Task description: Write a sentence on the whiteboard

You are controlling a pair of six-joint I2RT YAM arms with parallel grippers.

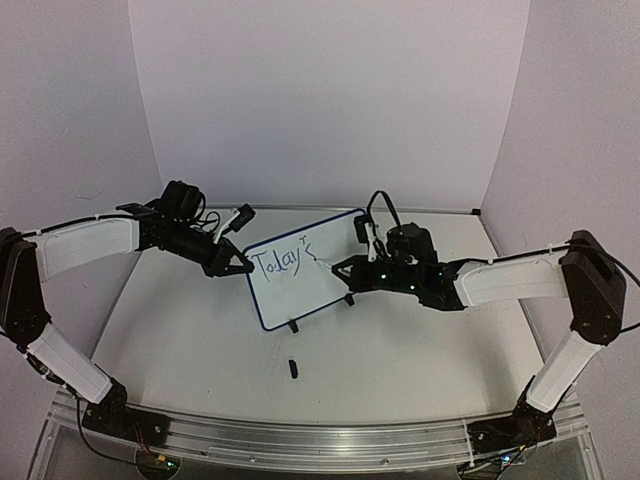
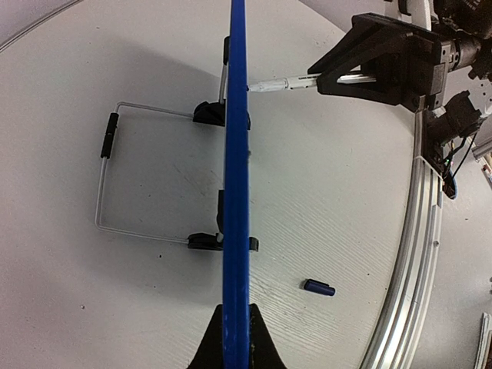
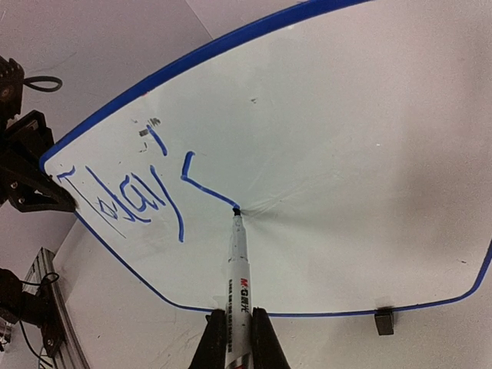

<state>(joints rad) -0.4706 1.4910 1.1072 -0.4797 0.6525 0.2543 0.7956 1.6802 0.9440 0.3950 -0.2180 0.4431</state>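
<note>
At the middle of the bench [image 1: 190, 330], the whiteboard [image 1: 315, 290] stands propped on its black clip feet [image 2: 207, 114] and wire stand [image 2: 98, 192]; from the left wrist its dark-blue rim [image 2: 237, 177] is seen edge-on. The left fingers [image 2: 217, 346] are clamped on the rim at the board's left end, one on each side. The right fingers [image 3: 214, 342] are closed on the barrel of a white marker pen [image 3: 239, 265], whose tip touches the writing face. The sentence [image 3: 127, 192] is only begun: "Today's" is legible near the upper left of the face, and the stroke of its final "s" runs to the pen tip. The step in hand is judged to be the writing itself, at the final "s" of the first word, with most of the sentence outstanding. The next move would call for light, steady pressure of the tip as it is drawn over the bare white area beside and below the first word. Meanwhile the left grip would have to brace the board so that it neither tips nor slides. Left arm: forearm stretched rightward from the left side, wrist level with the board's edge. Right arm: elbow raised at the right, forearm reaching leftward and low, pen pointed at the face. The pen's dark cap [image 1: 293, 368] lies on the bench in front of the board, apart from it.
</note>
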